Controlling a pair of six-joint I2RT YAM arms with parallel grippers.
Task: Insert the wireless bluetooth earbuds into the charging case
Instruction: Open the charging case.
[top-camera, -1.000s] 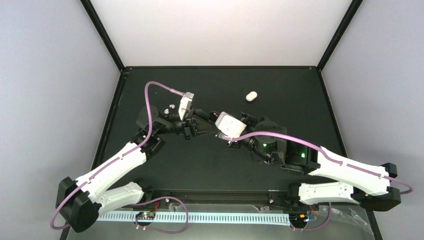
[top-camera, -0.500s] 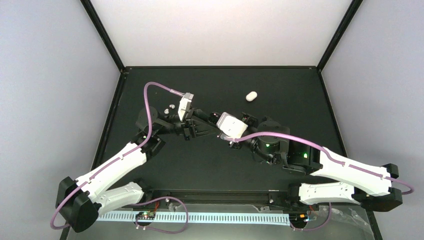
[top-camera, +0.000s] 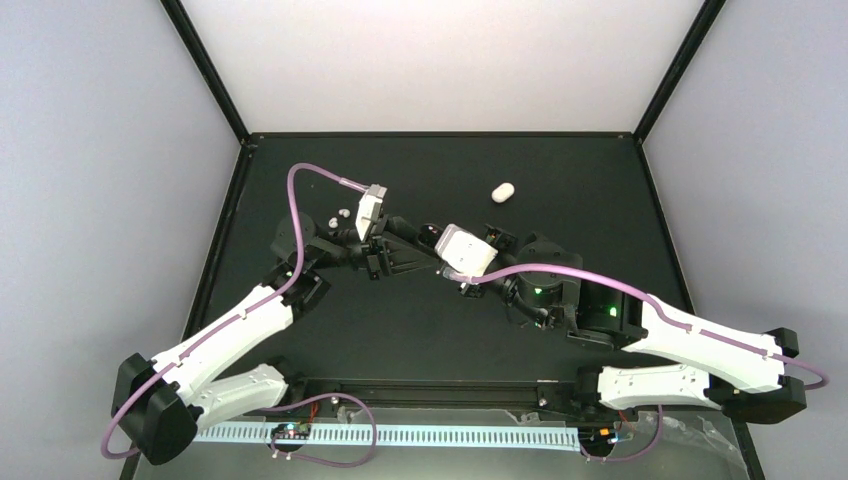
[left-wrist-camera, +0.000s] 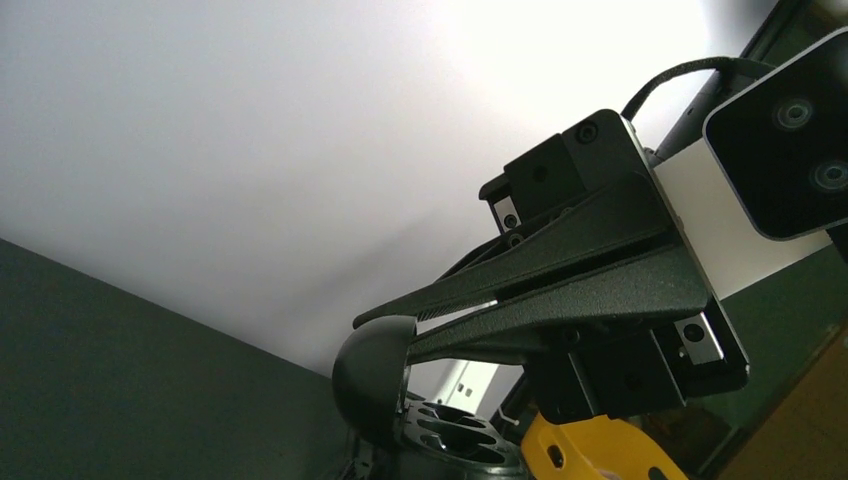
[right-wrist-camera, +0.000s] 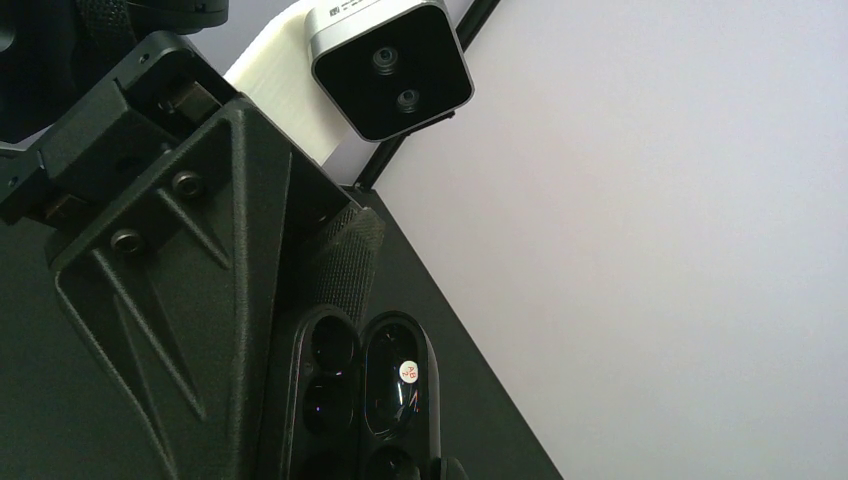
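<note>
Overhead, the left arm and right arm meet tip to tip over the middle of the desk; whatever sits between the jaws is hidden from here. Both earbuds lie on the desk at about ten o'clock from that meeting point, just beside the left wrist, with nothing touching them. A white oval object rests well apart at two o'clock; I cannot tell what it is.

From the left wrist, the right jaws are pressed together, their tips pinching the rim of a black dome, the charging case, aloft at six o'clock. The left jaws do not show, so their state cannot be told.

From the right wrist, the charging case is open at six o'clock with two wells that appear empty. A ribbed pad of the left jaws touches its twelve o'clock end.

So the step in hand looks like presenting the opened case, with no bud seated yet. Next, one arm must hold the case steady, wells up, while the other goes for a very fine pinch on a bud.
</note>
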